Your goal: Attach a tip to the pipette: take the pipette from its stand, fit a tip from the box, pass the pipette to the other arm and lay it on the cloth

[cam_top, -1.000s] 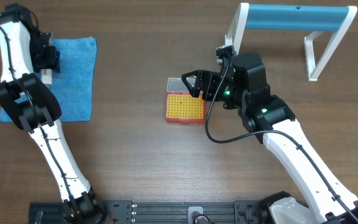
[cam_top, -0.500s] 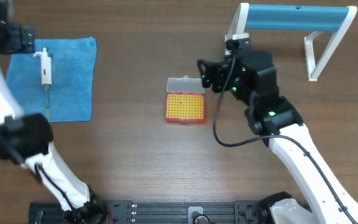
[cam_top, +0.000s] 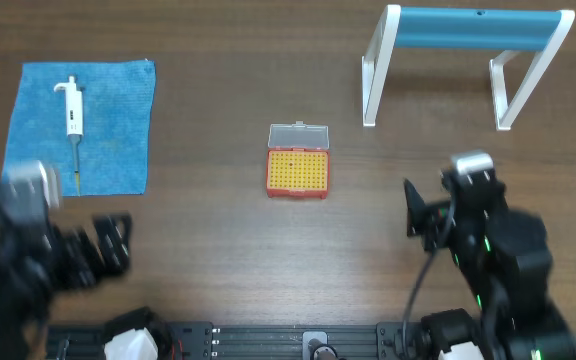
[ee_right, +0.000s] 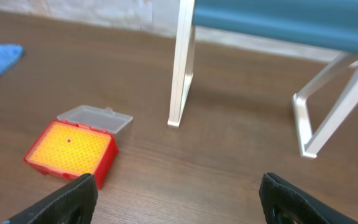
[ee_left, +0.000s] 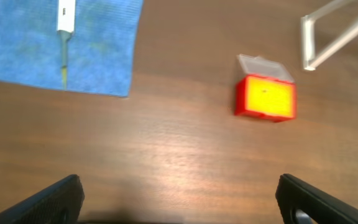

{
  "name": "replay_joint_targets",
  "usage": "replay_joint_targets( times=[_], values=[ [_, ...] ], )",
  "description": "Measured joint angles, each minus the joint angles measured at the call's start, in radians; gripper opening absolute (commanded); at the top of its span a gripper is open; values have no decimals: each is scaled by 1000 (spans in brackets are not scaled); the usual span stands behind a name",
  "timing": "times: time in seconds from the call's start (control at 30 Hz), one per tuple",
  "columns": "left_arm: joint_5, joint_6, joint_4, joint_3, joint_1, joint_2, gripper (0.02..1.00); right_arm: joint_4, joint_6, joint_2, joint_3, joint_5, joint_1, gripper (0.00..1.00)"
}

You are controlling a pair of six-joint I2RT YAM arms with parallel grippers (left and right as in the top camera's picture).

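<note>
The white pipette (cam_top: 71, 112) lies on the blue cloth (cam_top: 108, 130) at the far left, its yellowish tip pointing toward the near edge; nothing holds it. The left wrist view shows the pipette (ee_left: 65, 15) on the cloth (ee_left: 98, 56) too. The red tip box (cam_top: 298, 172) with yellow tips sits mid-table, its clear lid folded back. My left gripper (cam_top: 113, 245) is high near its base, open and empty, with its fingers (ee_left: 55, 199) spread wide. My right gripper (cam_top: 415, 210) is also pulled back, open and empty, and its fingers (ee_right: 61, 202) are clear of the tip box (ee_right: 73, 149).
The pipette stand (cam_top: 468, 30), a teal bar on white legs, stands empty at the back right. Its legs (ee_right: 182, 68) rise beyond the right gripper. Bare wooden tabletop lies between the cloth, the box and both arms.
Both arms have drawn back toward their bases. The left arm has gone from over the cloth to the near left; the right gripper has left the tip box area. The pipette stays on the cloth.
</note>
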Motion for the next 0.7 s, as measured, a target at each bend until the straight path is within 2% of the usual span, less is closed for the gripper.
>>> replay_joint_targets(
  times=[0.13,0.3,0.47,0.7],
  values=[
    [95,-1,-2,-208,0,-386,996,-61,-11,-263,-71,7,0,847],
    [130,0,78,-256,0,-635,998,-161,-18,-431,-132,23,0,847],
    [140,-1,94,-259,0,-665,996,-262,-18,-437,-135,48,0,847],
    [139,-1,96,-259,0,-665,996,-274,-18,-437,-135,48,0,847]
  ],
)
